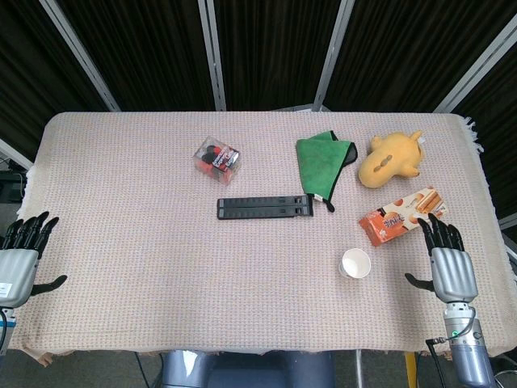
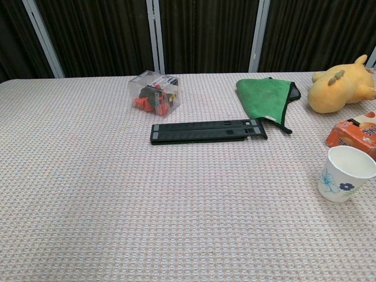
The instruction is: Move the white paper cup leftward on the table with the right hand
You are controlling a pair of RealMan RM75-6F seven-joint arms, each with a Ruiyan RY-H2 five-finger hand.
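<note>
The white paper cup (image 1: 355, 263) stands upright near the table's front right; in the chest view the cup (image 2: 345, 173) shows a small blue flower print. My right hand (image 1: 448, 259) hovers to the right of the cup, apart from it, fingers spread and holding nothing. My left hand (image 1: 20, 259) is at the table's front left corner, fingers apart and empty. Neither hand shows in the chest view.
An orange snack box (image 1: 401, 216) lies just behind the cup. A yellow plush toy (image 1: 392, 158), a green cloth (image 1: 325, 158), a black folded stand (image 1: 265, 208) and a clear box of red items (image 1: 218, 158) lie farther back. A woven cloth (image 1: 145, 267) covers the table.
</note>
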